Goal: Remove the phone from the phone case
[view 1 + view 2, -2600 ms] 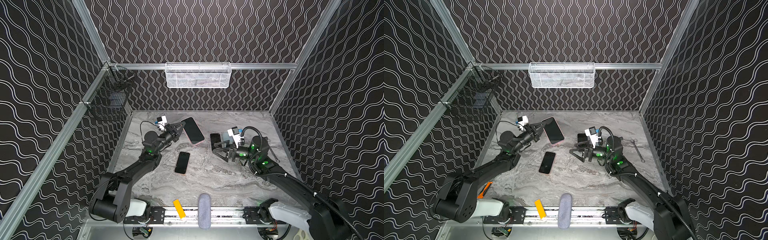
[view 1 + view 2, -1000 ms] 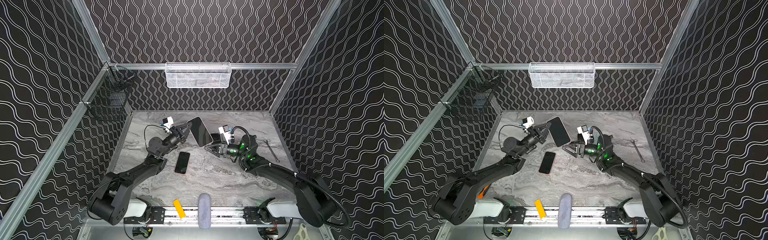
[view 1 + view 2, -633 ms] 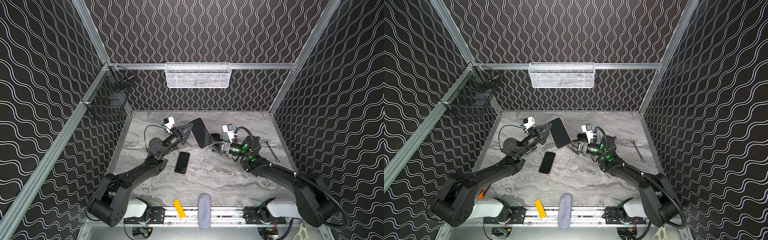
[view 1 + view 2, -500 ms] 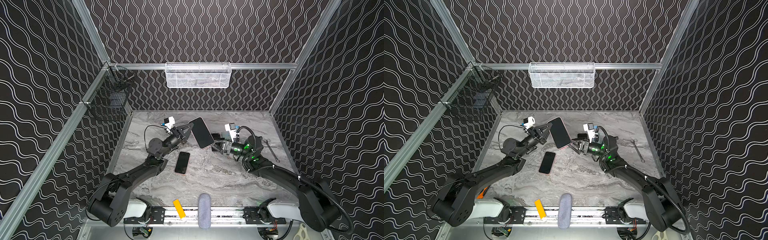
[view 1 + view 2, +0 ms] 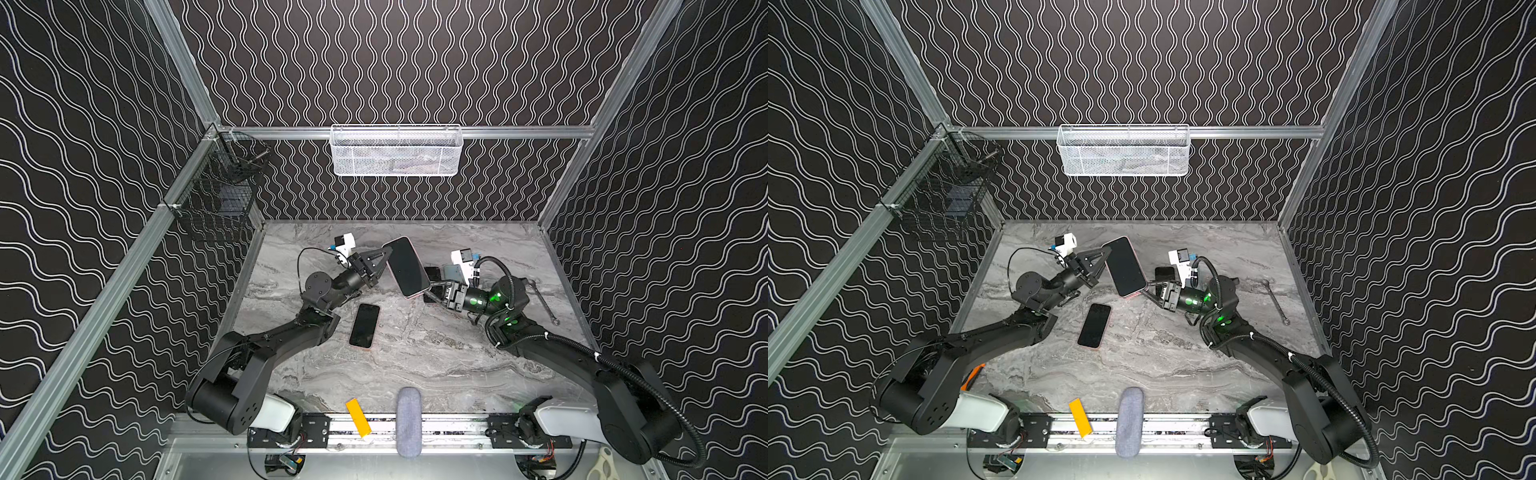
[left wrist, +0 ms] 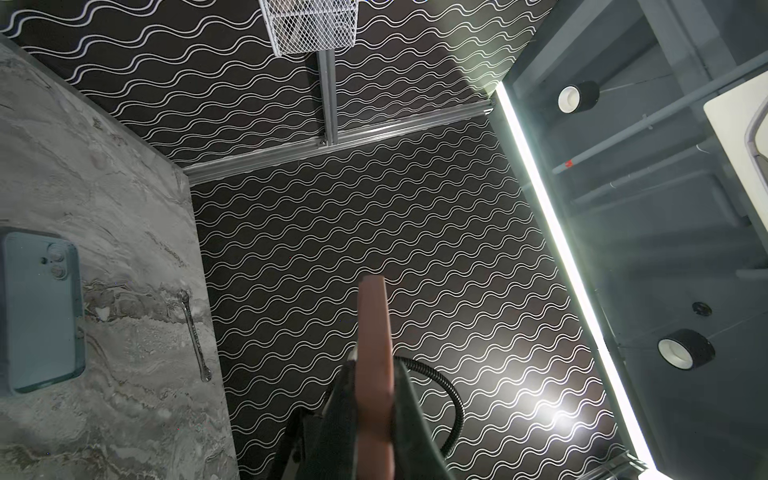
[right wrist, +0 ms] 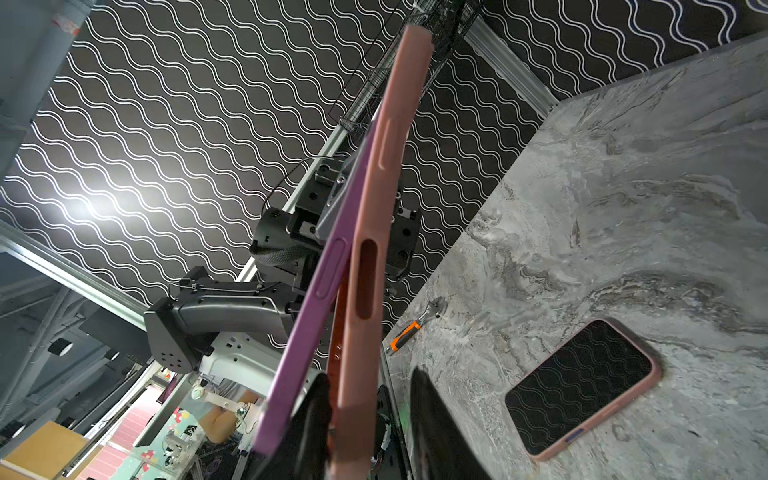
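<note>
working in the air over the far middle of the tabletop (image 5: 415,365). left gripper (image 5: 385,254) holding the phone (image 5: 405,266) up, tilted, screen showing in both top views, fingers (image 6: 415,419) clamped tight across the far edge of the pink phone case (image 7: 374,208). right gripper (image 5: 427,291) sitting at the opposite, nearer corner. right wrist view showing the purple phone body already standing off the case along this side, seated only toward the far end, as far as visible. right fingers set narrow and straddling the case rim: one sitting in the gap between phone and case, the other just outside the rim with a sliver of space showing. not telling whether that pinch is actually loaded. reading this as the peel step, roughly midway. doing it well, by my read: pinching rim only, keeping the inner finger off the phone body; pulling the corner away from the screen side, not along it; relying on the left clamp as the anchor, so going slow to avoid twisting it loose. watching for the phone popping free and dropping to the tabletop.
</note>
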